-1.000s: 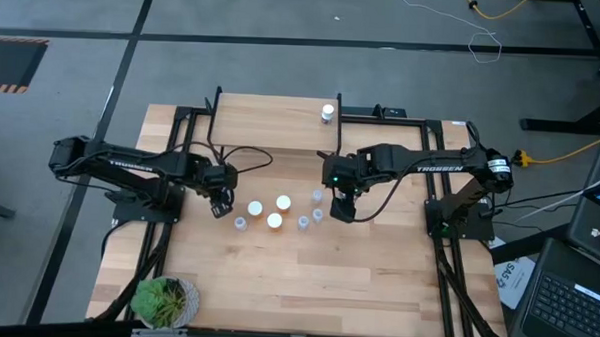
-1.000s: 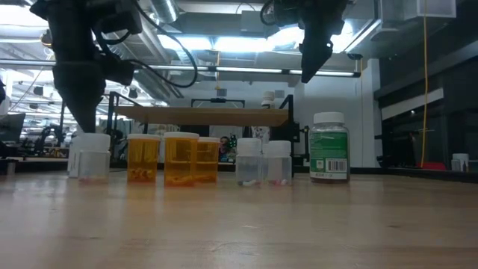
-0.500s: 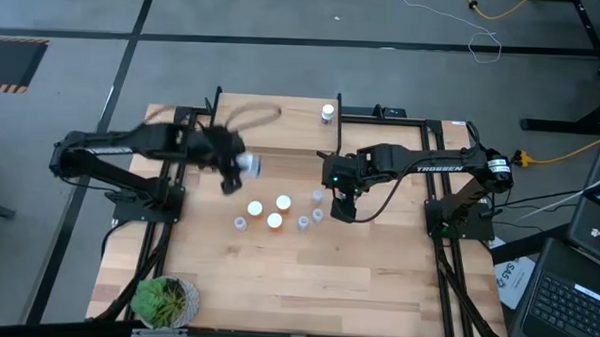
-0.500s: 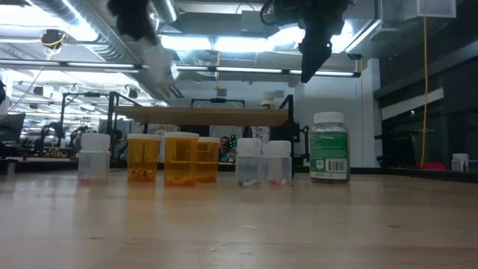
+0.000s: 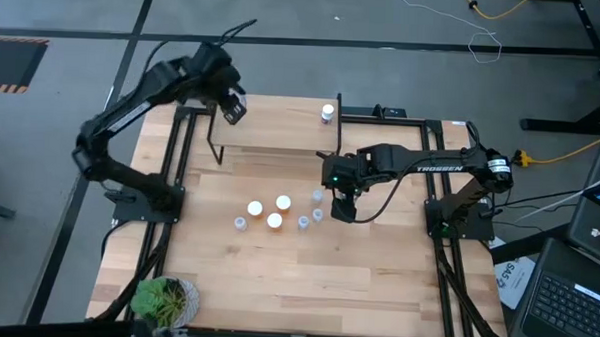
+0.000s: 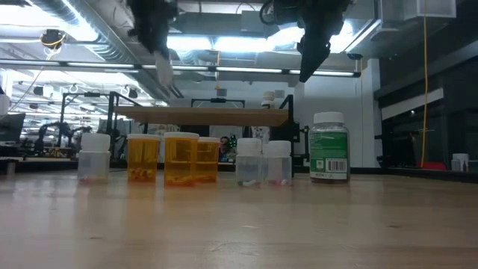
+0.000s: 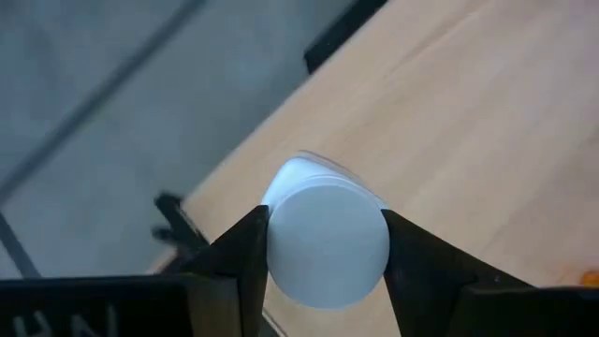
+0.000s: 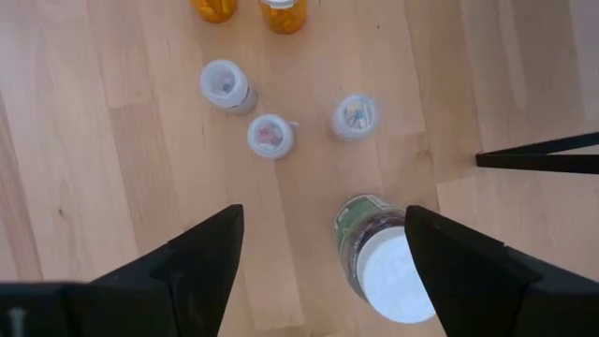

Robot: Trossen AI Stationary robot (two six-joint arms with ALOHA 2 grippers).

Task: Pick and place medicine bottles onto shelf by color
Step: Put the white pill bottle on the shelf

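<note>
My left gripper (image 5: 232, 110) hangs over the left end of the shelf (image 5: 281, 128), shut on a small clear bottle with a white cap (image 7: 326, 245). One white-capped bottle (image 5: 327, 113) stands on the shelf's right end. On the table stand three orange bottles (image 5: 274, 221) and several tiny clear ones (image 5: 303, 223). A greenish bottle with a white cap (image 8: 384, 262) stands at the right of the group. My right gripper (image 8: 320, 220) hovers open above that greenish bottle, apart from it. My left gripper pinches the small bottle between its two fingers, which sit on opposite sides of it at the white cap (image 7: 271, 245). The cap's flat top faces back along the fingers and the clear body (image 7: 314, 173) points away. The bottle is lifted clear, above the shelf board.
A potted plant (image 5: 163, 299) sits at the table's near left corner. The shelf (image 6: 202, 113) stands on thin black legs behind the row of bottles. Bare tabletop (image 5: 306, 279) lies on the near side of the bottles.
My left gripper has risen from the left of the bottle group and swung toward the table's far edge, turning as it went, to above the shelf's left end. The small clear bottle went with it, lifted clear of the table. My right gripper kept still.
</note>
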